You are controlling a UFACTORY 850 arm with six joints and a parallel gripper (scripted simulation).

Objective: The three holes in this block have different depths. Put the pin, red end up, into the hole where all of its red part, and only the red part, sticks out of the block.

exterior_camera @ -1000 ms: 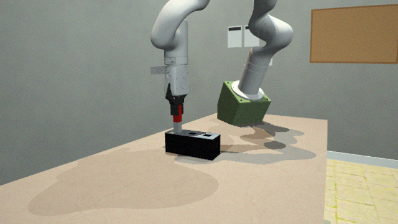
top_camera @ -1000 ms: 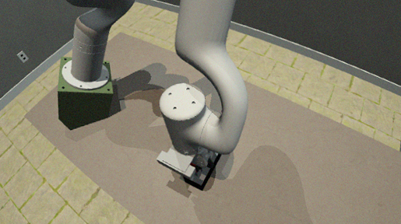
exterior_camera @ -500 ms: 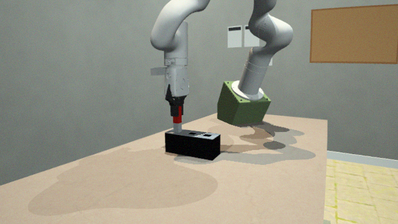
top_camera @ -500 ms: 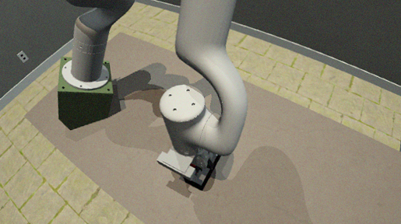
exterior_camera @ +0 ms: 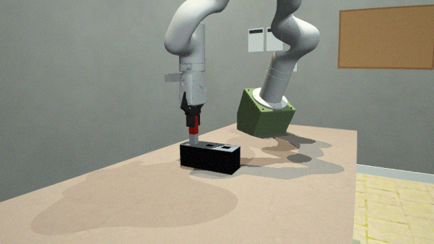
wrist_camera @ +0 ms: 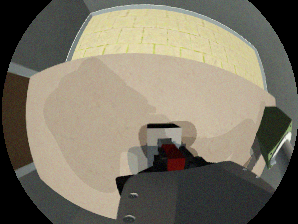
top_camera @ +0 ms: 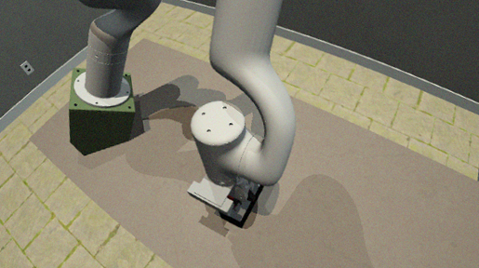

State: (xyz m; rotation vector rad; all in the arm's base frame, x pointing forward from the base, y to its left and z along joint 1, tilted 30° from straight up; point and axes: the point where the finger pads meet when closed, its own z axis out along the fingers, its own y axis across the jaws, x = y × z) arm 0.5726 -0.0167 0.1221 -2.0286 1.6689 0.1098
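In the top view the arm hides most of the black block (top_camera: 240, 219) (exterior_camera: 210, 159) (wrist_camera: 164, 125), with one gripper (top_camera: 239, 198) (exterior_camera: 193, 123) (wrist_camera: 170, 155) over it. The exterior view shows the claw clamped on one pin (exterior_camera: 193, 129) (wrist_camera: 175, 164), red end up, grey showing above an end hole; two other holes look vacant, and insertion seems in hand, calling for lowering to test depth. The wrist view shows the pin's red part between the fingers.
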